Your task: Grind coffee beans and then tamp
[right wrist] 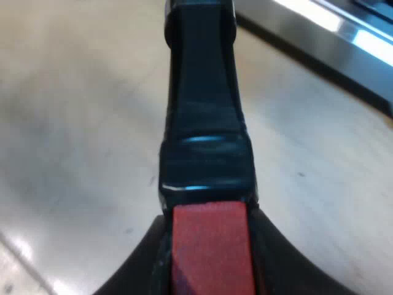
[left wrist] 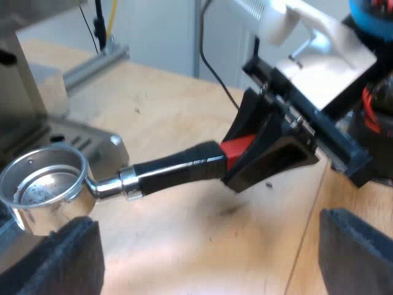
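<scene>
- Gripping the holder by the red end of its dark handle, the right claw was closed on it from both sides. In the right wrist view the red end sat wedged between that claw's fingers, with the handle running away toward the machine.
- The holder lay roughly level and low over the desk. Whether it touched the wood could not be told.
- Its round metal basket was at the machine's front, just beside the metal base.
- The basket looked empty apart from a few dark specks, so grinding seemed not yet done.
- The left claw stood open and held nothing. Its padded fingers were spread wide, one of them just beside the basket.
- The step in hand was probably bringing the basket to the grinder's outlet.
- To do it well, the right claw needed a firm, square grip, because a hold so far from the heavy basket invites twisting or drooping.
- The basket should travel level and slowly, its rim clear of the machine's base.
- The open left claw should keep out of the handle's path.
</scene>
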Robot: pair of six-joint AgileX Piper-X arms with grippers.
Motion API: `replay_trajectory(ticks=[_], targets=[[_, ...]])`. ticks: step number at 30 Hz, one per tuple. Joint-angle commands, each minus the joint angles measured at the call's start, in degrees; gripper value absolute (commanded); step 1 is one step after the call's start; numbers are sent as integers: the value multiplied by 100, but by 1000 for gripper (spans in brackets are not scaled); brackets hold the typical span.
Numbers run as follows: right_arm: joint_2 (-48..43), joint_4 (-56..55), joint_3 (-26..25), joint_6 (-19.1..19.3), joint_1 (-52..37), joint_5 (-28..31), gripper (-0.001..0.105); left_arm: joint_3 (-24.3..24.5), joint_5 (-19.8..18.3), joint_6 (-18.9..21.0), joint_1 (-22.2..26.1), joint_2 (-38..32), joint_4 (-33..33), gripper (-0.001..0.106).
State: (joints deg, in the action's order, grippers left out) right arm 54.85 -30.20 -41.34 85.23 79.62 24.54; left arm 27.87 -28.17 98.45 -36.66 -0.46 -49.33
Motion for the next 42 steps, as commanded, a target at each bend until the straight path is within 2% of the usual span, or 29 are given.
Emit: replay_trajectory(ticks=[1,2,9,10,17,21,25,26,30,34,35,37,42], targets=[[-99,115,-59,292,-11,-31,0,45,106,22,-19,-299,-172,73],[-130,115,4,396,-11,-107,0,45,118,22,-19,-299,-169,73],[-186,115,217,418,-11,-165,0,45,120,22,-19,-299,-197,73],[-197,115,438,510,-11,-165,0,45,120,22,-19,-299,-197,73],[-197,200,914,546,-278,-218,0,45,120,22,-19,-299,-197,73],[-197,680,1188,635,-579,-554,0,45,120,22,-19,-299,-197,73],[-197,926,1316,652,-685,-601,0,45,120,22,-19,-299,-197,73],[-197,1645,1834,890,-929,-683,0,45,136,22,-19,-299,-211,73],[-204,2040,2138,889,-1046,-683,0,45,147,22,-19,-299,-223,73],[-204,2241,2314,889,-1114,-667,0,45,186,22,-19,-299,-226,73],[-204,2294,2379,889,-1146,-683,0,45,417,22,-19,-299,-326,73],[-215,2365,2442,889,-1145,-680,0,45,514,22,-19,-299,-363,73],[-211,2743,2606,889,-1145,-669,0,45,531,22,-19,-299,-363,73]])
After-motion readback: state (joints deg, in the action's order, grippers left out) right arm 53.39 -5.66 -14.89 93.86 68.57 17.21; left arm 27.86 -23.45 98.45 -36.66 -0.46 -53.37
